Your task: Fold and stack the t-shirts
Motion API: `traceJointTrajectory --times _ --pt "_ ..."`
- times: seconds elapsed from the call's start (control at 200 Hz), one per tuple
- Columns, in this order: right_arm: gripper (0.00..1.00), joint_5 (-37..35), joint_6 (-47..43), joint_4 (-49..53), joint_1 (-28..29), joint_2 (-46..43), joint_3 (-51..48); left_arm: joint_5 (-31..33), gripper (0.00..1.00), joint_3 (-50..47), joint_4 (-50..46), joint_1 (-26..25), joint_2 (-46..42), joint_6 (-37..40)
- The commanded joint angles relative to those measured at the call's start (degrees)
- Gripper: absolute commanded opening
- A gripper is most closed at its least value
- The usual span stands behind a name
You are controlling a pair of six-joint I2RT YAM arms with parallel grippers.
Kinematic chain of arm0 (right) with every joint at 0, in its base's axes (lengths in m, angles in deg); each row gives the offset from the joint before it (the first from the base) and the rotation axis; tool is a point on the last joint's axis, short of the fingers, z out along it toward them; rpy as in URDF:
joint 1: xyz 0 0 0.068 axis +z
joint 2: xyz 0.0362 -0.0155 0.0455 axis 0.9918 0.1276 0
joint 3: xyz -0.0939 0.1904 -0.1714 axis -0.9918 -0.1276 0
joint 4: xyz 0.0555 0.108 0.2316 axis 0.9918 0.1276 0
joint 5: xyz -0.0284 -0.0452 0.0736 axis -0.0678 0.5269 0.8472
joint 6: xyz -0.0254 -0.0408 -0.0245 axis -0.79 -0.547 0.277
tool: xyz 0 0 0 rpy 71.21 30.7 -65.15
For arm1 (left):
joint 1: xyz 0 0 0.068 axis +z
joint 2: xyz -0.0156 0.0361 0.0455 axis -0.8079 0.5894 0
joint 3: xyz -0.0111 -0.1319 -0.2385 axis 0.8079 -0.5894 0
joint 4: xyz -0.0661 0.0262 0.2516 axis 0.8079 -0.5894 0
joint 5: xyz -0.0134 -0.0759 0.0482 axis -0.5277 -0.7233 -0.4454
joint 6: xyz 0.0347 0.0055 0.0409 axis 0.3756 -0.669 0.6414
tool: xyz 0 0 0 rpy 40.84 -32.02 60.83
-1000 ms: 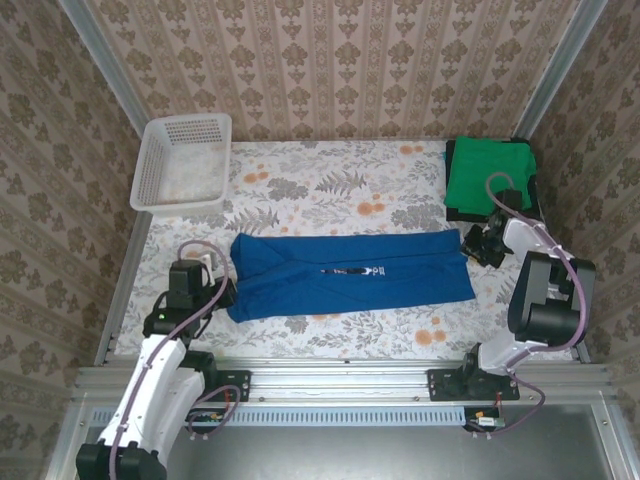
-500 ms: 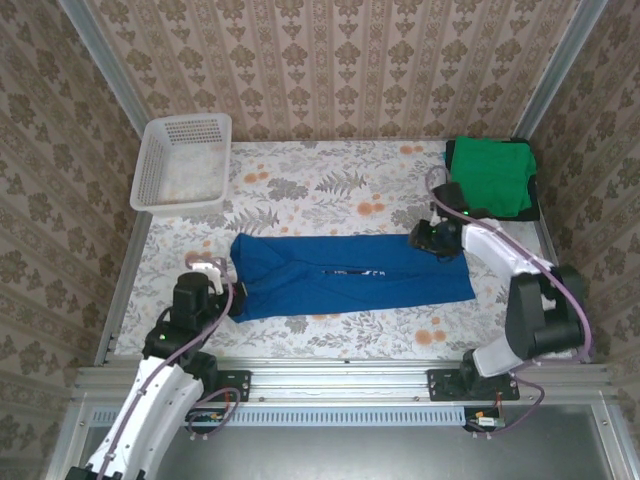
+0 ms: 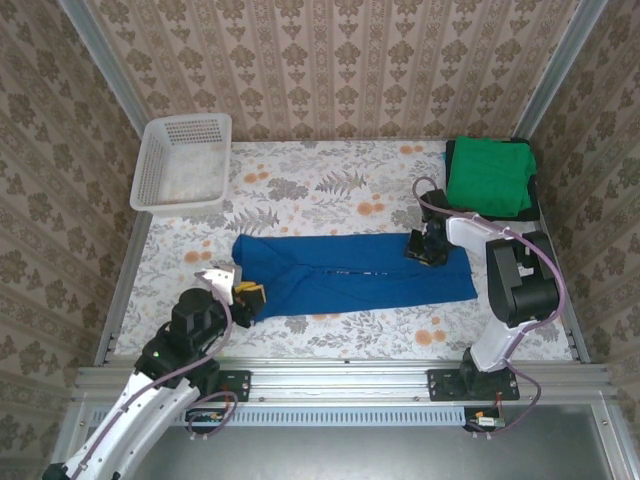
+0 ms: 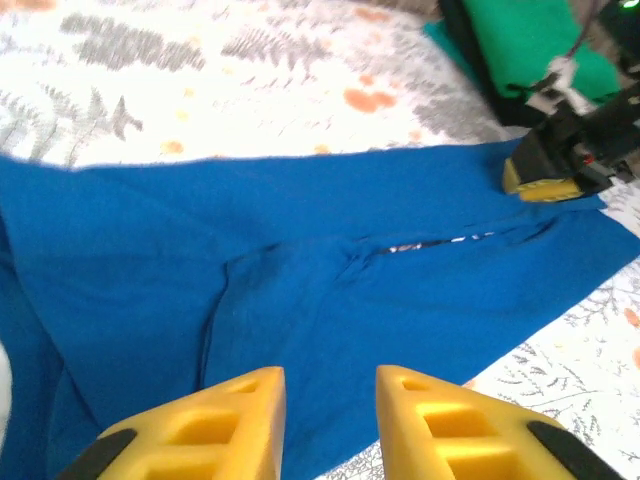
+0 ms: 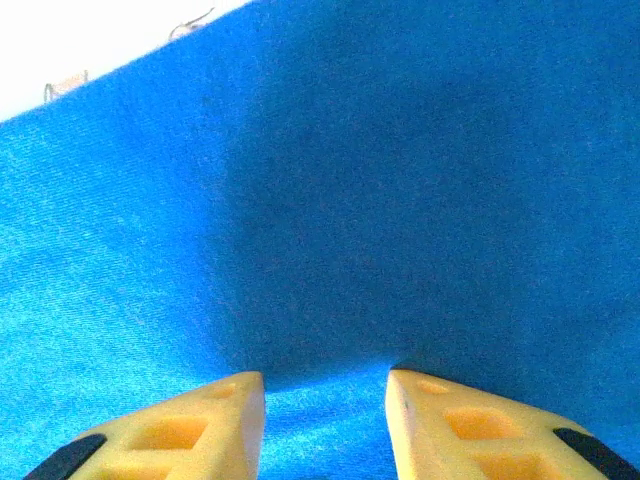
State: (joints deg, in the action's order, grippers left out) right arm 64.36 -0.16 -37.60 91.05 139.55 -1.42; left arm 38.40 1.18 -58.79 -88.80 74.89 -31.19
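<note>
Floral table [image 3: 330,200] holds a long-folded blue t-shirt [image 3: 350,282]; left fingers [image 4: 200,425], right fingers [image 5: 170,430] both spread.

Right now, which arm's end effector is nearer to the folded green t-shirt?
Right. The right end effector is over the right part of the blue t-shirt, just short of the green t-shirt; the left end effector is at the blue t-shirt's opposite, left end.

My left arm reaches up from its near-left base, and my left pincer [image 3: 245,293] points toward the far right, its yellow fingers [image 4: 215,425] parted. My right arm bends leftward; my right pincer [image 3: 422,247] points down, fingers [image 5: 190,425] also apart.
</note>
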Motion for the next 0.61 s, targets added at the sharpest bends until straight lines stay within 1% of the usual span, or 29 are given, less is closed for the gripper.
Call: traceJointTrajectory --times 0.0,0.04,0.085,0.14,0.165,0.205,0.25,0.31,0.385,0.51,0.6 --pt "0.41 0.3 0.2 -0.9 0.0 -1.3 0.2 -2.7 0.38 -1.3 6.8 -0.3 -2.6 3.5" --pt "0.41 1.2 0.1 -1.5 0.6 -1.3 0.4 -0.9 0.39 -1.8 7.9 -0.3 -2.0 2.9" --pt "0.41 1.4 -0.1 -1.9 1.8 -1.2 0.6 -0.3 0.4 -2.3 10.1 -0.3 0.0 3.5" --pt "0.41 1.2 -0.1 -1.6 3.7 -0.8 1.4 2.5 0.41 -2.6 12.9 -0.3 4.9 2.5" --pt "0.41 0.8 -0.1 -1.3 4.7 -0.6 1.9 2.4 0.41 -2.6 15.1 -0.2 7.6 2.7" --pt "0.42 -0.3 0.0 -0.9 5.9 -0.4 2.6 0.9 0.41 -2.2 19.1 -0.2 13.6 3.3" --pt "0.42 -1.2 -0.1 -0.4 7.4 -0.2 3.3 1.0 0.42 -0.7 22.1 -0.2 20.9 2.8" --pt "0.42 -1.5 -0.3 -0.3 8.5 0.5 4.1 0.1 0.53 2.9 23.9 0.2 30.9 4.2" --pt "0.42 -0.7 -0.1 -0.8 8.6 1.5 4.4 -0.8 0.52 9.3 23.7 0.9 45.3 6.8" --pt "0.42 -0.6 0.2 -0.7 8.4 2.4 4.4 -11.3 0.5 19.3 25.6 4.2 65.5 10.2" --pt "0.42 0.0 0.4 -1.6 7.8 2.4 3.5 -19.0 0.45 26.4 23.0 5.0 75.6 11.9"
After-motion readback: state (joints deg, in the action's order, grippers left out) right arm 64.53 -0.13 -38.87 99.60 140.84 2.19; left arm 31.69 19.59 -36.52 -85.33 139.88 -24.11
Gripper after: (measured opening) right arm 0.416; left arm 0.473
